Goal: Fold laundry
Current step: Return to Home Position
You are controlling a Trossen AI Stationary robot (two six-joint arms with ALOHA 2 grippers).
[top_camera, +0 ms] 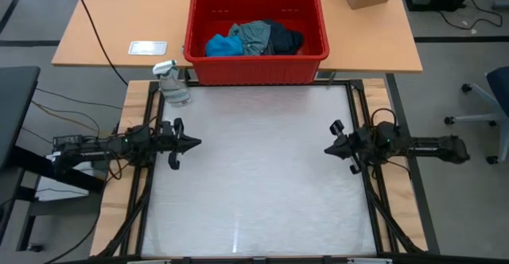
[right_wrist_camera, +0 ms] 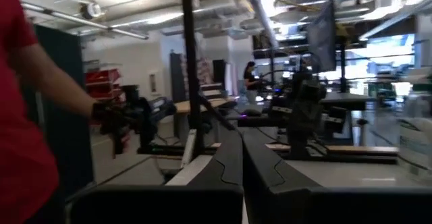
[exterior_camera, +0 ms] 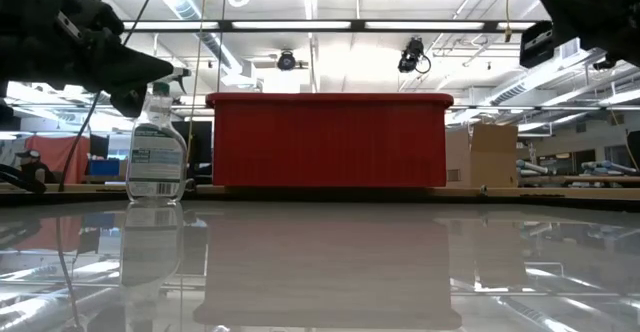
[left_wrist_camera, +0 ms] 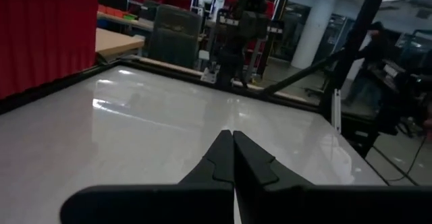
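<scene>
Red plastic is seen in the rectangular bin (top_camera: 256, 71), which is set on the pale wooden table (top_camera: 119, 17) just beyond the far edge of the glossy white work surface (top_camera: 254, 184). The laundry (top_camera: 256, 39) is gathered inside that bin as a low heap of soft cloth. A small bright blue piece (top_camera: 223, 46) is laid toward the left, a grey-green folded piece (top_camera: 254, 35) is placed in the middle, and a dark navy piece (top_camera: 286, 38) is tucked to the right, each touching the next. The heap is found well apart from both pairs of jaws. The left gripper (top_camera: 195, 143) is held above the left side of the white surface, and its dark fingers (left_wrist_camera: 217, 160) are pressed together along their length. The right gripper (top_camera: 328, 148) is held above the right side, pointed toward the left one across the surface, and its jaws are likewise clenched on themselves. A clear spray bottle with a white trigger head (top_camera: 172, 83) is stood upright at the far left corner of the white surface, just beside the bin's front left corner. In the low view only the bin's ribbed front wall is shown, and the garments are hidden behind it.
</scene>
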